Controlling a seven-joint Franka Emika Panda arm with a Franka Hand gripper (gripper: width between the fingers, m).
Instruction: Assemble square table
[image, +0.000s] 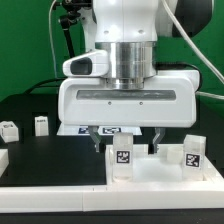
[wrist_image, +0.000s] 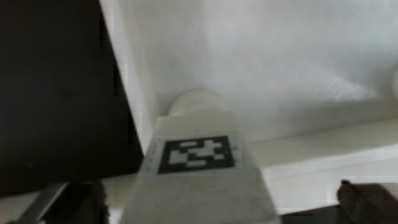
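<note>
One square slab (image: 165, 172) lower right, two legs (image: 122, 157) (image: 193, 152) upright on it, one by its left edge — two more at left (image: 10, 130) (image: 41, 125) on open black worktop (image: 55, 160). The end effector (image: 126, 143) is spread wide, empty, straddling one.

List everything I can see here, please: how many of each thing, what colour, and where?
legs: four, white with black-and-white tags; two lie apart on the table at the exterior view's left, two stand upright at the slab
slab: one, white, in the foreground
marker board: one, white with tags, flat behind the slab
table: one, black, under everything
white piece: one, cut off at the exterior view's left edge, cannot tell what
arm: one, white, centre
end effector: one, white body with dark fingers, open, straddling one leg without touching it
</note>
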